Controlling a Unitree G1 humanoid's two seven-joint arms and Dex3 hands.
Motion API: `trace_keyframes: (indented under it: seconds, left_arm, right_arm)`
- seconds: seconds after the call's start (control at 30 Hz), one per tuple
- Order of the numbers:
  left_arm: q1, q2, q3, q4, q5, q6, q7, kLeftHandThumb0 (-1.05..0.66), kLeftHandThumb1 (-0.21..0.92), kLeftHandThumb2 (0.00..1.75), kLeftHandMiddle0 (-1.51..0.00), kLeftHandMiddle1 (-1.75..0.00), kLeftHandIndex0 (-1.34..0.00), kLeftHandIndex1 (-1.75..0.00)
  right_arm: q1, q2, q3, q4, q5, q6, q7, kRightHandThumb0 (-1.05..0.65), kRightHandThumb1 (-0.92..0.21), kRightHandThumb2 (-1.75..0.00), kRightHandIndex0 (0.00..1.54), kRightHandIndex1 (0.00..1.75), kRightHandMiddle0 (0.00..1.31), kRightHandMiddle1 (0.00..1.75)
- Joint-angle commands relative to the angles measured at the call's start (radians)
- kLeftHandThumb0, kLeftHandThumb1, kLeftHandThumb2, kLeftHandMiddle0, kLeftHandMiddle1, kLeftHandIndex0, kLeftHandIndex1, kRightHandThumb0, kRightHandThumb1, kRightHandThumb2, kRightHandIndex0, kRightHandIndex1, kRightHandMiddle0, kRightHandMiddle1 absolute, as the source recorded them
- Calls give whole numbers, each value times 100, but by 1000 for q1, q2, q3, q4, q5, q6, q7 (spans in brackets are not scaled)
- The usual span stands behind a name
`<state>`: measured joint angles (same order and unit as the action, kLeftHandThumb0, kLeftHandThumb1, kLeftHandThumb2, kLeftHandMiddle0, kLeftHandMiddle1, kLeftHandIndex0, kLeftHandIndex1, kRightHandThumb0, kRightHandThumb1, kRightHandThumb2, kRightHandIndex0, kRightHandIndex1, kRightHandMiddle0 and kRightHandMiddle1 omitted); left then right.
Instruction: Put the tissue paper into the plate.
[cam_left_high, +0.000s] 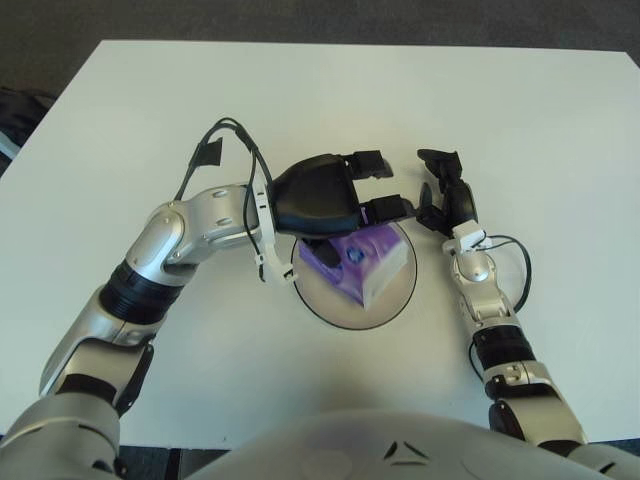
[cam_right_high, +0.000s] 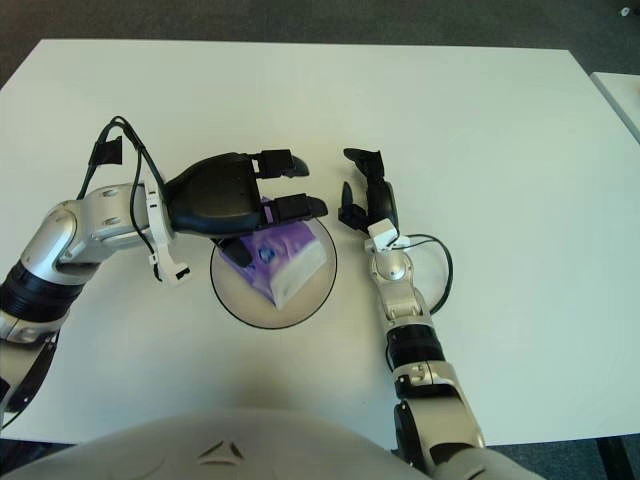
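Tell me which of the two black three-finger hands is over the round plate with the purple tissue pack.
The left hand, fingers spread above the purple tissue pack lying in the round plate. The right hand shows beside the plate's right rim.

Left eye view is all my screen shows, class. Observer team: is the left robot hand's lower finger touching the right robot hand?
Observer: No. In the right eye view a strip of bare table shows between the left robot hand and the right robot hand.
Operator: Is there anything past the table's right edge?
Observer: Yes. The corner of another white surface shows there, and your view cuts it off.
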<state>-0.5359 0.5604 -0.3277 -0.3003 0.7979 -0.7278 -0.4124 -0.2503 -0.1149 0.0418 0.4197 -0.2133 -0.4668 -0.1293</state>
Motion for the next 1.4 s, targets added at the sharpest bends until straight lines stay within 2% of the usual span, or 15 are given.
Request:
trace_keyframes:
  seconds: [0.0, 0.1, 0.23, 0.3, 0.37, 0.4, 0.43, 0.47, 0.53, 0.7, 0.8, 0.93, 1.13, 1.23, 1.37]
  left_arm:
    - [17, -6, 0, 28, 3, -23, 53, -105, 92, 65, 0, -1, 0, -1]
    - [10, -4, 1, 38, 17, -42, 74, -105, 92, 63, 0, 0, 0, 0]
    - [-4, -6, -5, 65, 3, -71, 90, -105, 92, 64, 0, 0, 0, 0]
    - [-8, -4, -8, 77, -7, -83, 91, -105, 92, 64, 0, 0, 0, 0]
    - [-10, -3, -8, 82, -6, -90, 94, -105, 92, 65, 0, 0, 0, 0]
    - [-12, -1, -6, 82, -2, -94, 96, -105, 92, 65, 0, 0, 0, 0]
    - [-13, 0, -5, 83, 0, -97, 98, -105, 92, 65, 0, 0, 0, 0]
    - [-15, 1, -2, 86, 2, -102, 101, -105, 92, 65, 0, 0, 0, 0]
    - [-17, 3, 4, 95, -3, -113, 109, -105, 92, 65, 0, 0, 0, 0]
    - [-21, 4, 9, 117, -27, -123, 110, -105, 92, 65, 0, 0, 0, 0]
    - [-29, 15, 12, 126, -44, -125, 97, -105, 92, 64, 0, 0, 0, 0]
    - [-31, 29, 16, 130, -75, -120, 78, -105, 92, 61, 0, 0, 0, 0]
    - [-24, 49, 29, 122, -112, -95, 50, -105, 92, 58, 0, 0, 0, 0]
    - [-15, 62, 37, 116, -140, -72, 28, -105, 92, 59, 0, 0, 0, 0]
    - [-2, 76, 45, 123, -183, -35, 1, -105, 92, 60, 0, 0, 0, 0]
  right_arm:
    - [220, 21, 25, 258, 45, -253, 41, -72, -92, -88, 6, 67, 0, 88]
    - [247, -2, -13, 175, 147, -172, 146, -79, -92, -89, 6, 37, 0, 62]
    - [297, -13, -38, 89, 233, -113, 221, -88, -92, -88, 3, 20, 0, 31]
    - [264, -111, -6, -127, 53, 157, 220, -87, -92, -97, 2, 16, 0, 22]
    - [238, -200, 24, -204, -50, 202, 254, -79, -92, -112, 1, 14, 0, 14]
    - [237, -121, -14, 15, 124, -31, 360, -76, -92, -115, 1, 14, 0, 12]
    - [238, -57, -45, 174, 254, -197, 437, -77, -92, -111, 5, 15, 0, 23]
    - [211, -17, -73, 315, 303, -226, 448, -77, -92, -109, 8, 16, 0, 30]
    - [187, 0, -71, 315, 284, -127, 387, -80, -92, -106, 9, 15, 0, 36]
    - [259, -25, -67, 7, 270, 97, 313, -88, -92, -102, 8, 12, 0, 34]
    - [173, -17, -74, 37, 263, 144, 283, -91, -92, -99, 9, 12, 0, 32]
    - [115, 2, -69, 87, 240, 162, 239, -93, -92, -96, 16, 15, 0, 39]
    - [186, 16, -55, -4, 241, 166, 228, -94, -92, -93, 28, 22, 0, 62]
    - [173, 22, -61, 98, 231, 58, 220, -93, -92, -93, 31, 24, 0, 72]
    - [156, 34, -62, 152, 186, -14, 152, -84, -92, -91, 30, 42, 0, 94]
